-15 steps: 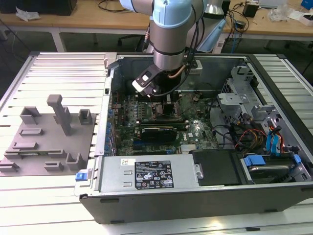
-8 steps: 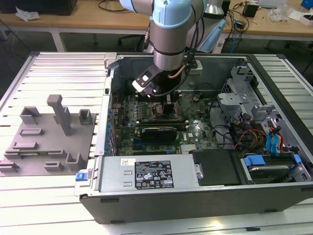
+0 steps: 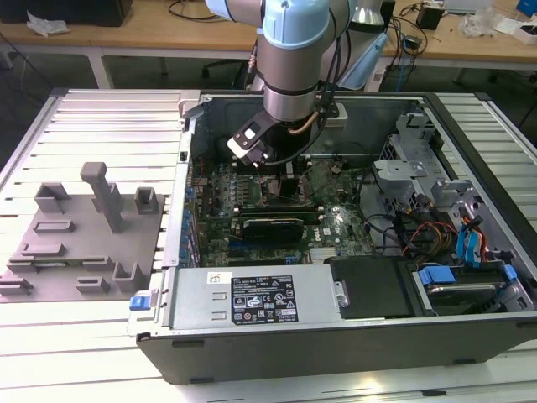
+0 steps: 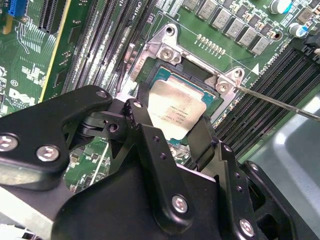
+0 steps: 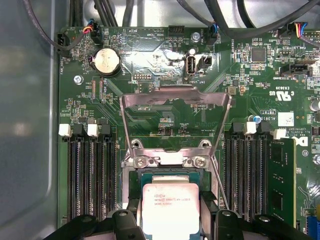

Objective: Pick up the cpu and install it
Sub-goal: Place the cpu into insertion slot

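The cpu (image 5: 171, 199) (image 4: 175, 107) is a small square chip with a silvery top and a green rim. It lies level over the open black socket (image 5: 134, 172) on the green motherboard. In both wrist views my gripper (image 5: 171, 212) (image 4: 171, 120) is shut on it, with one black finger (image 4: 139, 114) against each of two opposite edges. I cannot tell whether the chip rests in the socket or hangs just above it. The socket's metal load plate (image 5: 175, 95) stands folded back, and its thin lever (image 4: 280, 102) sticks out to the side. In the exterior view my arm (image 3: 289, 75) reaches down into the computer case.
The open computer case (image 3: 159, 336) holds a silver power supply (image 3: 252, 298) and drive bays (image 3: 436, 193). Memory slots (image 5: 90, 170) flank the socket, with a memory module (image 5: 282, 175) beside them. A grey fixture plate (image 3: 84, 243) lies at the exterior view's left.
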Controlling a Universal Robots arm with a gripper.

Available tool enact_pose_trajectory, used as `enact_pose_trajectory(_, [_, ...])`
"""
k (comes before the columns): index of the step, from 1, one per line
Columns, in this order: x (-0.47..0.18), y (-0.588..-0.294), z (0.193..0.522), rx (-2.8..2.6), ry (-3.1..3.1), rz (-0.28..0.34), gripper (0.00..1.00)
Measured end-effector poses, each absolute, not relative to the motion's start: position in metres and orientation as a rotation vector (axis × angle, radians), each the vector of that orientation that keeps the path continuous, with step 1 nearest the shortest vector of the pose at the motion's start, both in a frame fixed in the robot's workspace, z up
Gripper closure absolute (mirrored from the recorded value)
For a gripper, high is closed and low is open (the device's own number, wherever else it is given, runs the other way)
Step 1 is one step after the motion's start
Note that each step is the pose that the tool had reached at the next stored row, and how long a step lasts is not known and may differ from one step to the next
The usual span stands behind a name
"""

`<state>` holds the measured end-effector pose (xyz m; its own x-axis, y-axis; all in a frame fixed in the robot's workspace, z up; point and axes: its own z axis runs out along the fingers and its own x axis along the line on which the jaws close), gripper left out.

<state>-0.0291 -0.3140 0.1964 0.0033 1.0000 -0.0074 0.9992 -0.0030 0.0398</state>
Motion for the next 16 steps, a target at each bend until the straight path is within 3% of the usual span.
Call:
enact_pose_trajectory(12, [-0.0289,-0.3145,0.1963,2.201,2.194,0.036,0.45])
enact_pose_trajectory(14, [-0.0289,-0.3145,0.1962,2.201,2.195,0.037,0.38])
enact_pose_trajectory(16, [-0.0289,-0.3146,0.1963,2.201,2.194,0.036,0.38])
